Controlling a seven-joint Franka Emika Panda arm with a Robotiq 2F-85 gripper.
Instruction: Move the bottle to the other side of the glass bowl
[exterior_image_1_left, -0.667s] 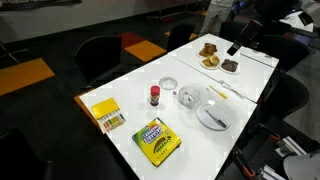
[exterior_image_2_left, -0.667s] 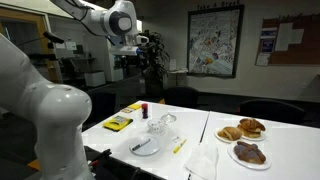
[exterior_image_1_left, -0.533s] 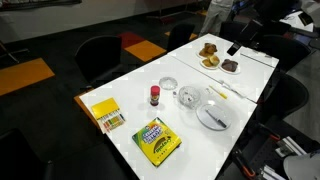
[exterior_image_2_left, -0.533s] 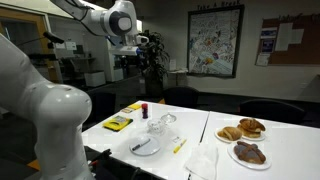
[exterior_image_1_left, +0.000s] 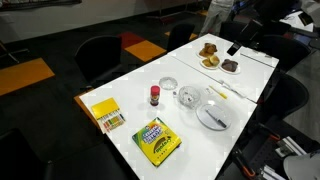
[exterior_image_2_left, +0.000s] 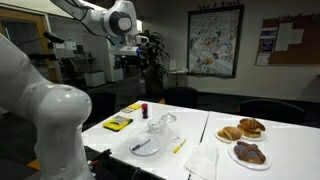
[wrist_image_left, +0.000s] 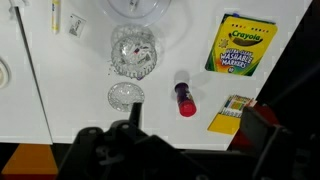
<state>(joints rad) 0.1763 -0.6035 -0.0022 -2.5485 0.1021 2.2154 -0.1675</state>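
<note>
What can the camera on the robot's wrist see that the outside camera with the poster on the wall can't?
Only the wrist view shows the green and yellow marker box from straight above. Only the exterior view shows the white robot arm, the framed wall poster and the brown pastries on plates. Both show the small red-capped bottle, the round clear glass bowl and the flat yellow crayon box on the white table.
</note>
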